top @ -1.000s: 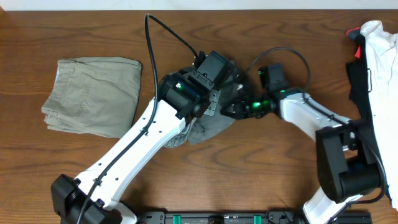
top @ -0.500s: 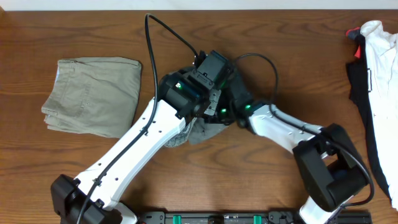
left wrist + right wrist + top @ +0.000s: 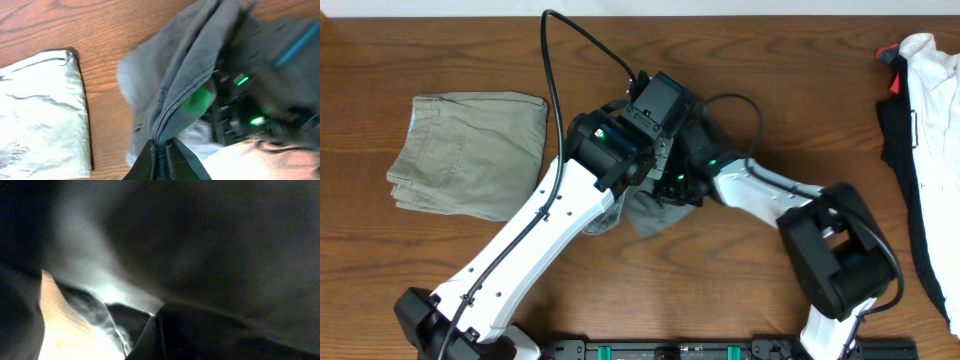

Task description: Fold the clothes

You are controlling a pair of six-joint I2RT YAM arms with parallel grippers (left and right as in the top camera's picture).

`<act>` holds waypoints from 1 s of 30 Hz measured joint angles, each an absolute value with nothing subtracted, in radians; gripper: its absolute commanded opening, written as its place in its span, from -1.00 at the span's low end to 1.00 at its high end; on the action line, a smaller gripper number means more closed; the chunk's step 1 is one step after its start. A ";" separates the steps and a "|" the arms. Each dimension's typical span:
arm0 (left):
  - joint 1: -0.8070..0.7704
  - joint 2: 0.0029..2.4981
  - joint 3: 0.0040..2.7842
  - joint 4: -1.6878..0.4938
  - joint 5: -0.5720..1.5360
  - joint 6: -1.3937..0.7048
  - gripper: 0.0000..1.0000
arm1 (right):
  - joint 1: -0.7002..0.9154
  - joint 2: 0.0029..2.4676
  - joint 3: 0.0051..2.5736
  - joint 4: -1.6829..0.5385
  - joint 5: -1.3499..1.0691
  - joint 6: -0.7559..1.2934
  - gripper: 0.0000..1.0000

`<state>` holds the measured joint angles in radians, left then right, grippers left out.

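Observation:
The grey shorts (image 3: 646, 213) lie bunched at the table's middle, mostly hidden under both arms. In the left wrist view my left gripper (image 3: 161, 151) is shut on a stitched seam edge of the shorts (image 3: 192, 60), which hang in folds from it. In the overhead view the left gripper (image 3: 658, 160) sits right above the heap. My right gripper (image 3: 678, 186) is pushed in beside it, under the cloth. The right wrist view is dark with shorts fabric (image 3: 225, 255) draped over it; its fingers (image 3: 157, 326) meet in a point on the cloth.
A folded beige pair of shorts (image 3: 470, 152) lies at the left, also in the left wrist view (image 3: 40, 110). A white-and-black garment with a red bit (image 3: 925, 120) lies along the right edge. Cables loop above both arms.
My right gripper has moved left across the shorts, close against the left gripper, bringing cloth with it. The grey heap has stayed about as wide and in about the same place. The left arm has risen slightly.

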<state>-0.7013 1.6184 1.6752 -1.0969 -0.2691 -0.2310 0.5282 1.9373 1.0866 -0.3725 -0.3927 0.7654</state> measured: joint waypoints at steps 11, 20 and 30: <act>-0.701 1.618 1.676 -1.097 -0.302 -0.219 -0.88 | 0.202 1.791 1.043 -0.690 -0.114 0.472 -0.97; -0.667 1.618 1.676 -1.095 -0.401 -0.176 -0.88 | 0.129 1.594 1.037 -0.739 0.158 0.156 -0.97; -0.580 1.618 1.677 -1.065 -0.426 -0.137 -0.88 | 0.136 1.547 1.036 -0.614 -0.256 0.056 -0.98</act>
